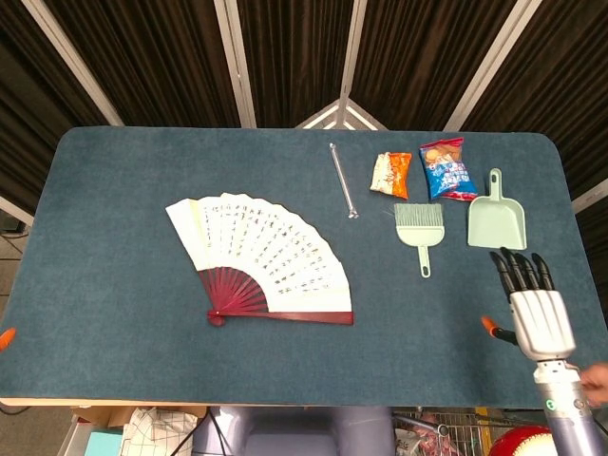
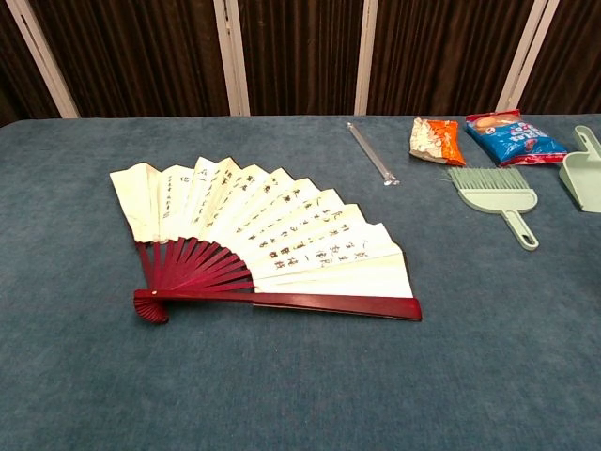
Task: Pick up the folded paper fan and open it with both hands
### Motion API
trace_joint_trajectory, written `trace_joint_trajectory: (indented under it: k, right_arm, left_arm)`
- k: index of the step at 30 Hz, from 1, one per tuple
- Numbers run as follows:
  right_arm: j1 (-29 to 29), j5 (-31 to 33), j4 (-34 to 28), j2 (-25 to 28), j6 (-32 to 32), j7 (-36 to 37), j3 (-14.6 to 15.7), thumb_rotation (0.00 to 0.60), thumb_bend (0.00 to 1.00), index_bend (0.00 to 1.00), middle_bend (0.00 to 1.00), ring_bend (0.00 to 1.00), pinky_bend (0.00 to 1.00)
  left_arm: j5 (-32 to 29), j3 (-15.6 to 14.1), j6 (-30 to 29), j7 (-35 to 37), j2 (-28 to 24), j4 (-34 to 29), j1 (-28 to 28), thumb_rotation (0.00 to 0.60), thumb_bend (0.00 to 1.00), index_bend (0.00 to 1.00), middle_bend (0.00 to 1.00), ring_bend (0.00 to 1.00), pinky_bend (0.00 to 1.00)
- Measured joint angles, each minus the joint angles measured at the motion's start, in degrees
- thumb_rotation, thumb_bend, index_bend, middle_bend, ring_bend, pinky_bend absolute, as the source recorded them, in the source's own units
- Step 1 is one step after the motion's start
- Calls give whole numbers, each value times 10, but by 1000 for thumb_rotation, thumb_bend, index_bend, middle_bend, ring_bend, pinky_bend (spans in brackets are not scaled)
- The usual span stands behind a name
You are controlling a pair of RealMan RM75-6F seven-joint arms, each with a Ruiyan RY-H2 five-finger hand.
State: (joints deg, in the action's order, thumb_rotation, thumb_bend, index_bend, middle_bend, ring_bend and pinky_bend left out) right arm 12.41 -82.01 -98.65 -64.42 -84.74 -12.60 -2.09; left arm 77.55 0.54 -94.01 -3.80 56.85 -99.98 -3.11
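A: Where is the paper fan on my feed?

B: Lying spread open on the blue counter, left of centre, red ribs and pivot toward the near edge. Nothing touches it. The chest view shows it whole; the writing on the leaves is too small for me to read.

A: And the hands?

B: The right hand sits at the near right corner of the counter, fingers straight and apart, holding nothing, well apart from the fan. Its forearm is cut off by the bottom edge of the frame. Of the left hand I see only an orange tip at the left edge, so I cannot tell how its fingers lie. The chest view shows neither hand.

A: Other items?

B: A clear rod, two snack packets, a green brush and a green dustpan, the last cut off in the chest view.
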Motion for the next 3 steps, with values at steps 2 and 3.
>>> trace_joint_trajectory:
  k: [2, 3]
  right_arm:
    - [-7, -4, 15, -5, -5, 12, 3, 600, 184, 64, 76, 107, 25]
    - [-10, -8, 20, -7, -7, 17, 4, 600, 183, 64, 76, 107, 25]
  left_arm:
    - [10, 1, -6, 9, -1, 3, 4, 600, 128, 148, 0, 0, 0]
    - [15, 1, -8, 10, -1, 5, 5, 600, 128, 148, 0, 0, 0]
